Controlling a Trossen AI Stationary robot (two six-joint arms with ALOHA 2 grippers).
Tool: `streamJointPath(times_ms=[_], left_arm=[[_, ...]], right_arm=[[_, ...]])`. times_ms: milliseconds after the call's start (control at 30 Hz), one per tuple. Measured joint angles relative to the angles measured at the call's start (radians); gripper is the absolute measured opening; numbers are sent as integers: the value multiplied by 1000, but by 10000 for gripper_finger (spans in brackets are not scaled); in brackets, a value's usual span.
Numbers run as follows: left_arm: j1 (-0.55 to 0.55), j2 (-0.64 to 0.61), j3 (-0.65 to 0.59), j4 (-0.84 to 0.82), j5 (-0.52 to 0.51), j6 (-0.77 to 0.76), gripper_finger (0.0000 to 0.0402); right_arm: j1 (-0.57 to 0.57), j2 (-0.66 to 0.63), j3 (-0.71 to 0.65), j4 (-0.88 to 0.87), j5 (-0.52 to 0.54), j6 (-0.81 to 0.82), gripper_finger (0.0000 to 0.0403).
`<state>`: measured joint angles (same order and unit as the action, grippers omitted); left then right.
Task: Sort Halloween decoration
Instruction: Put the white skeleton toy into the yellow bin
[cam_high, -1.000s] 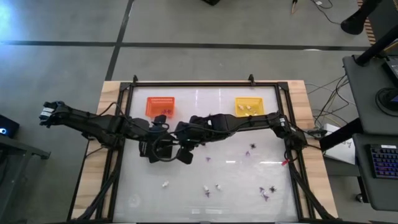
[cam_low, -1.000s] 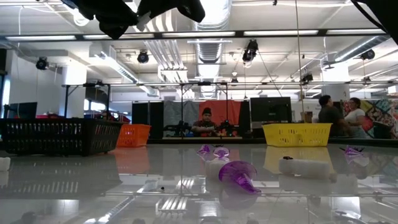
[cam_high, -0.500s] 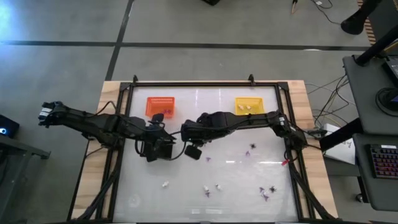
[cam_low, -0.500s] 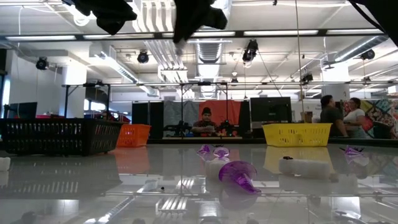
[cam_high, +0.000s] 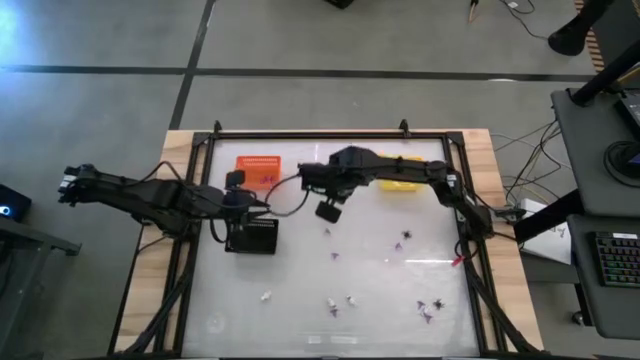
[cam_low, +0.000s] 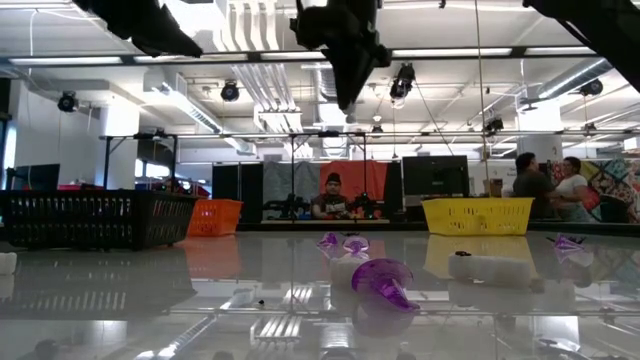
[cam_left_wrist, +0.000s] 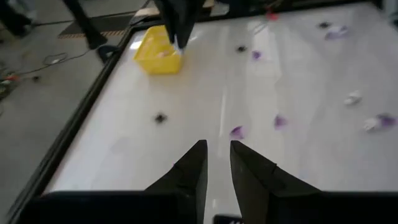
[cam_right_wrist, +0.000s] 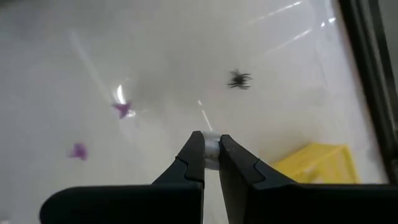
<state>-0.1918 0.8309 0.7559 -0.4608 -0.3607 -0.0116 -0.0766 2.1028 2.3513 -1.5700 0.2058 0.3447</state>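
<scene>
Whitish trinket (cam_right_wrist: 211, 148) pinched between the tips of my right gripper (cam_right_wrist: 210, 149), jaws closed on it, held up in the air over the far middle of the white table (cam_high: 380, 290), between the orange basket (cam_high: 258, 170) and the yellow basket (cam_high: 401, 172), nearer the yellow one; in the low view that gripper (cam_low: 348, 75) hangs high above the surface. Rest of the trinkets lie loose on the table: a purple one (cam_high: 334, 255) near the centre, a dark spider-like one (cam_high: 406, 236) just beside a purple one (cam_high: 397, 246) right of centre, whitish ones (cam_high: 266, 295) (cam_high: 350, 298) toward the near edge, a purple one (cam_high: 331, 310) by them, more dark and purple bits (cam_high: 428, 308) at the near right. Right wrist view shows a black spider (cam_right_wrist: 239, 79) and two purple pieces (cam_right_wrist: 122, 109) (cam_right_wrist: 78, 150) on the table below, a corner of the yellow basket (cam_right_wrist: 317, 163) too. Low view has a purple cone-shaped piece (cam_low: 383, 281) and a whitish one (cam_low: 492, 268) up close. My left gripper (cam_left_wrist: 215, 163) sits over the black tray (cam_high: 251, 236) at the table's left, fingers slightly apart with a narrow gap, nothing in them. Some whitish pieces already in the yellow basket, dark bits in the orange one
</scene>
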Motion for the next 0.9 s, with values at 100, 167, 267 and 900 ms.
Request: streamJointPath(times_ms=[100,167,267,900], left_arm=[[0,-20,0,-47,-47,-9,52],[0,-32,0,-62,-51,-21,52],[0,-46,0,-75,-51,-27,52],[7,-74,0,-93,-181,-34,52]], right_arm=[[-53,-12,0,0,-2,-37,12],[-93,-21,-2,-1,-1,-60,12],[-153,-37,-2,-1,-1,-88,12],[-523,-249,-319,22,-127,-200,12]])
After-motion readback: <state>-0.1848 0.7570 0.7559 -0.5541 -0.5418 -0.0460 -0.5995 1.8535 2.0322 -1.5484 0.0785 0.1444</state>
